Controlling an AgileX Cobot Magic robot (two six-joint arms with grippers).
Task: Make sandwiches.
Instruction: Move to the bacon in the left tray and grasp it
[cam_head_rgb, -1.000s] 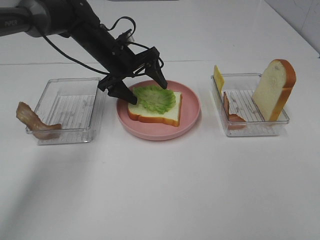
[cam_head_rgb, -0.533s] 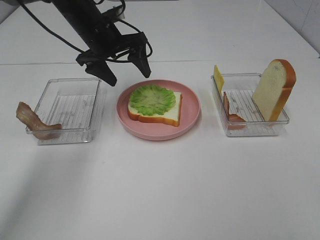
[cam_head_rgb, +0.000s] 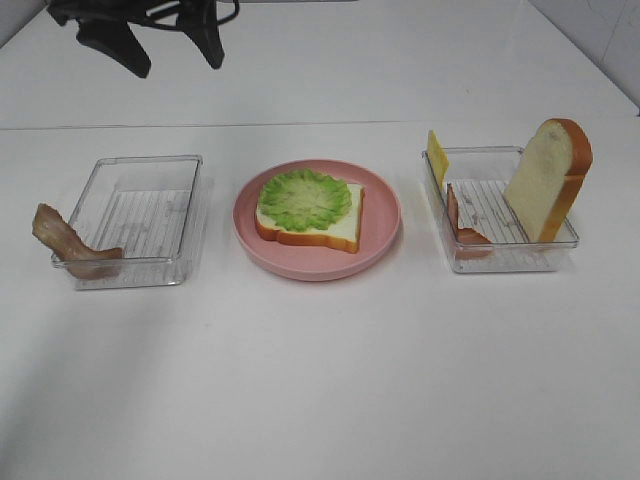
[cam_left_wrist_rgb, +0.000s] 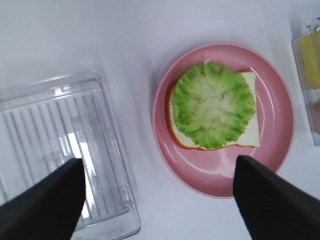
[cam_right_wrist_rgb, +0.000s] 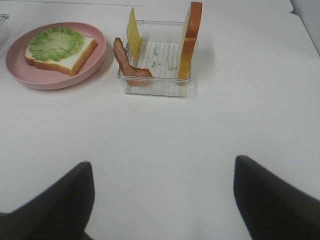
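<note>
Because the green lettuce leaf (cam_head_rgb: 305, 198) lies flat on the white toy bread slice (cam_head_rgb: 340, 230) (a steady base), more can stack. Empty, the left claw (cam_head_rgb: 178, 62) and right claw (cam_right_wrist_rgb: 162, 165) gape wide.

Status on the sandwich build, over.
Left claw open, empty. Right claw open, empty. Lettuce on bread slice on pink plate. Nothing blocking.
</note>
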